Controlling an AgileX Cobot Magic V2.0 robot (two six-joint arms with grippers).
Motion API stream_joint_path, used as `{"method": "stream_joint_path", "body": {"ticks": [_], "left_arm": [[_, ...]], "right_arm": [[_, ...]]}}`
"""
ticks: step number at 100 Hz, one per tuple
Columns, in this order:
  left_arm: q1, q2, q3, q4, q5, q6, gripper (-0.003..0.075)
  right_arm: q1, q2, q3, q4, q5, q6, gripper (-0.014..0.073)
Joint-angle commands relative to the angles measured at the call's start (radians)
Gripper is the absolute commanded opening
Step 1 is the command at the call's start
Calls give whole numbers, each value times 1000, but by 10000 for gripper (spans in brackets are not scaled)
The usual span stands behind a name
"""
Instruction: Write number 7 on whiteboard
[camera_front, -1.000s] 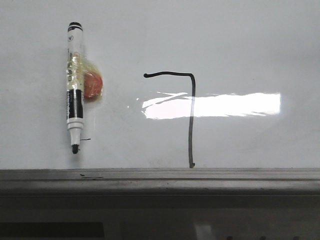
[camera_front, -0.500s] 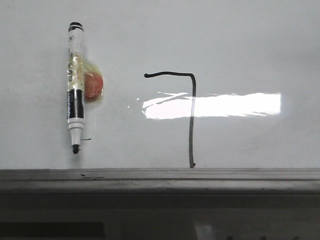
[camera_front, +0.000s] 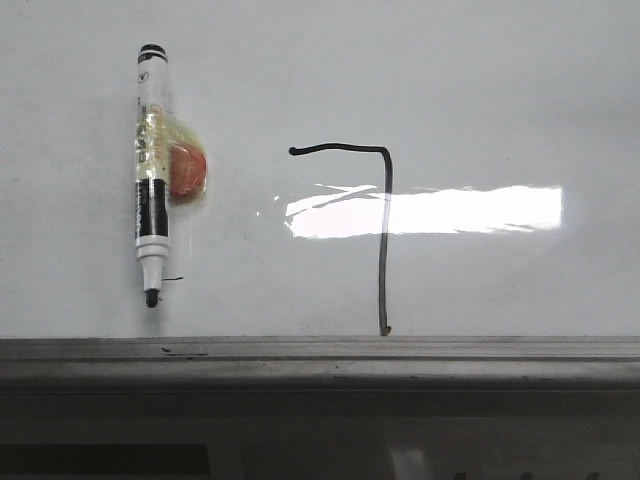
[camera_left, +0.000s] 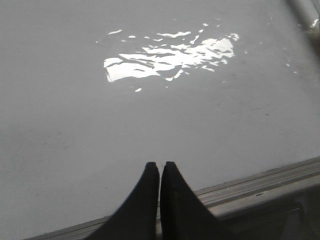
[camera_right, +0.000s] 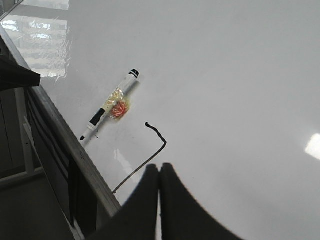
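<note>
The thin black marker-drawn number 7 (camera_front: 383, 240) stands finished near the bottom edge of the large glossy whiteboard (camera_front: 500, 90); the black-and-white marker (camera_front: 149, 180) lies set down well left of it. Left claw (camera_left: 160, 167) and right claw (camera_right: 159, 170) are pinched together, empty. Writing looks done; only retreat seems left.

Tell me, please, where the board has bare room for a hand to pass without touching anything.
The whiteboard is bare right of the number 7, out to the picture's edge, and all above its top stroke. A narrower blank strip lies between the 7 and the marker. The marker and the red blob beside it crowd the left.
</note>
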Motion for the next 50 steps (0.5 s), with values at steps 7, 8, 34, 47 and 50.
{"method": "stream_joint_path", "body": {"ticks": [7, 8, 34, 47, 50], "left_arm": [[37, -28, 22, -3, -51, -12, -20], [39, -30, 22, -4, -51, -12, -20], [39, -33, 22, -8, -51, -12, -20], [39, -33, 22, -8, -51, -12, -20], [39, -33, 22, -8, -51, -12, -20]], "right_arm": [[-6, 12, -25, -42, -61, 1, -43], [-6, 12, -25, -42, -61, 1, -43], [-6, 12, -25, -42, -61, 1, -43], [-6, 12, -25, -42, -61, 1, -43], [-6, 12, -25, -42, -61, 1, -43]]}}
